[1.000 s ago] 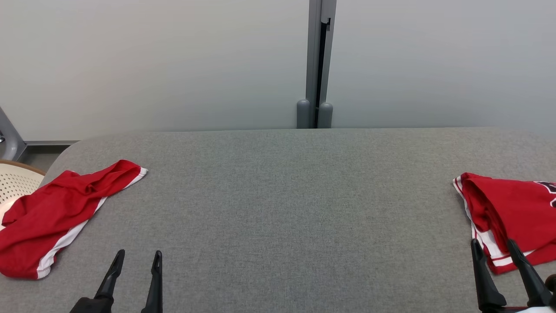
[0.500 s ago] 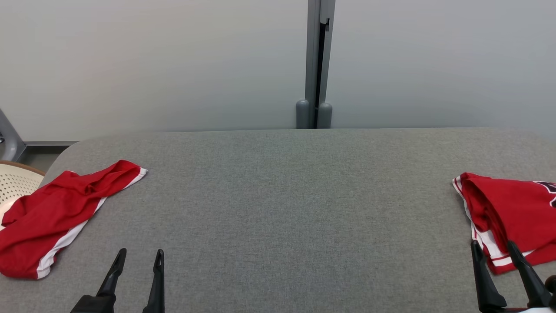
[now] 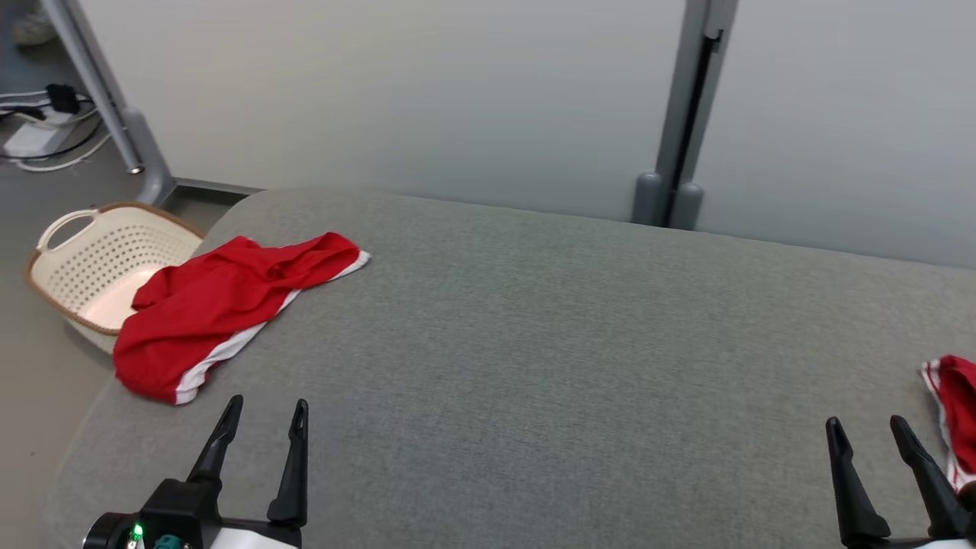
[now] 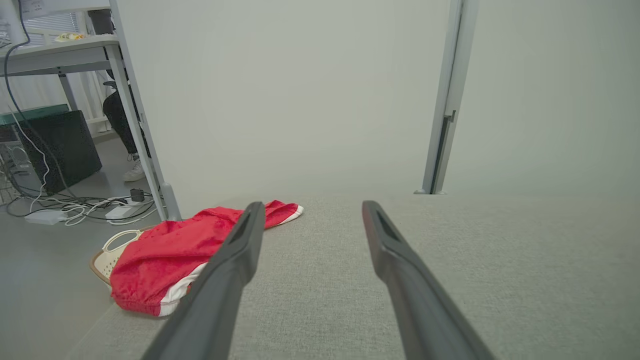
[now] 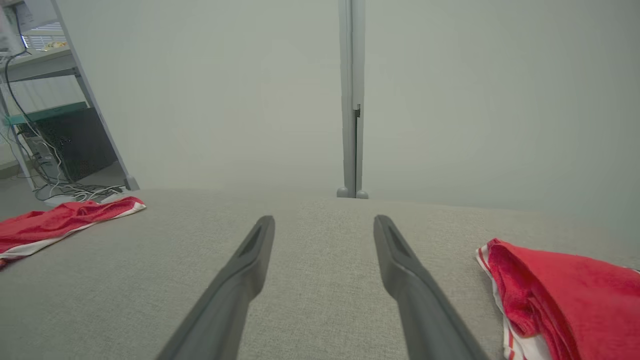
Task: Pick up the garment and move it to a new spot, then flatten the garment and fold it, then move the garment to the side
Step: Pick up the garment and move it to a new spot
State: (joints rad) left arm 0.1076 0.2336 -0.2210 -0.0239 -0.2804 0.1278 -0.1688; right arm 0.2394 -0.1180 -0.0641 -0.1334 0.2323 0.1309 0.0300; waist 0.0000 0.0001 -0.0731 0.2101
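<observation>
A crumpled red garment [image 3: 221,309] with a white band lies at the left end of the grey table [image 3: 534,343], partly over its edge; it also appears as the garment [image 4: 175,250] and the garment [image 5: 60,222]. My left gripper [image 3: 265,415] stands open near the front edge, below and right of that garment, with nothing between its fingers. A second red garment [image 3: 953,404] with white trim lies folded at the far right, seen closer as the folded garment [image 5: 565,295]. Just left of it my right gripper [image 3: 865,431] is open and empty.
A cream perforated laundry basket [image 3: 91,267] stands on the floor off the table's left end, under the garment's overhang. A grey partition wall with a post [image 3: 679,122] runs behind the table. Cables and a power strip [image 3: 38,130] lie on the floor at far left.
The head camera has turned left, so the whole picture has shifted right: the basket and floor now show and the right garment has slid to the edge. The garments have not moved.
</observation>
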